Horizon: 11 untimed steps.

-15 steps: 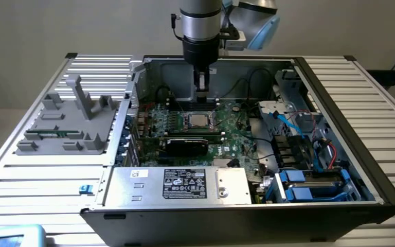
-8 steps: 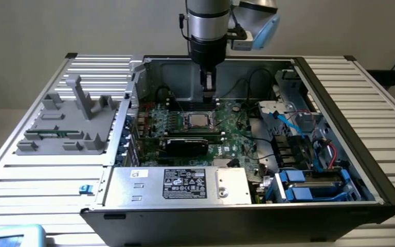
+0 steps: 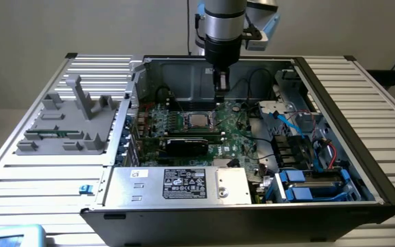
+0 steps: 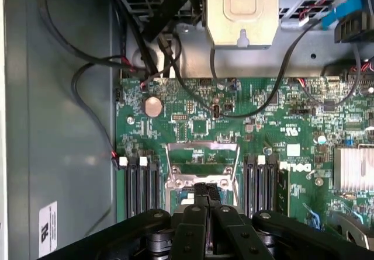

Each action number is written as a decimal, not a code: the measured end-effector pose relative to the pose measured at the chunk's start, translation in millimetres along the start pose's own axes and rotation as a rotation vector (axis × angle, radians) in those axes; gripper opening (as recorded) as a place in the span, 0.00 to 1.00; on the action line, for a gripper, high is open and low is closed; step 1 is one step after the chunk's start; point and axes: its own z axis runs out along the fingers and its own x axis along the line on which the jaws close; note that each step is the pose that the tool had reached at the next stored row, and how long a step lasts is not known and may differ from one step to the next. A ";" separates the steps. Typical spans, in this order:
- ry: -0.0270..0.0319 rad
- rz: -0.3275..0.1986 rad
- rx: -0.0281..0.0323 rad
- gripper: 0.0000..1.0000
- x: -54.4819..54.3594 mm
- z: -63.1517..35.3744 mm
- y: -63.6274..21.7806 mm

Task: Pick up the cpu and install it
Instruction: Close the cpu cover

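Table: a silvery slatted metal table [image 3: 362, 103] is carrying everything.
Case: a big black open computer case [image 3: 252, 221] is lying on its side on the table.
Motherboard: a green circuit board [image 3: 238, 134] is covering the case floor.
Tray: a grey moulded plastic tray [image 3: 67, 123] is sitting at the exterior view's left of the case.
Arm: a silver-and-black robot arm [image 3: 223, 25] is reaching down into the far part of the case.
Gripper: the black gripper [image 3: 219, 99] is hanging above the far side of the board, fingers clenched together, grasping nothing.
Cpu: the small flat silvery square cpu [image 3: 197, 120] is apparently sitting inside the silvery rectangular socket frame [image 3: 178, 120], nearer than the gripper and apart from it.
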 end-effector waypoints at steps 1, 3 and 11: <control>0.0001 0.000 0.0000 0.11 0.1 0.3 4.9; 0.0002 0.000 0.0000 0.11 0.3 0.8 13.7; 0.0002 0.000 0.0000 0.11 0.9 8.5 38.9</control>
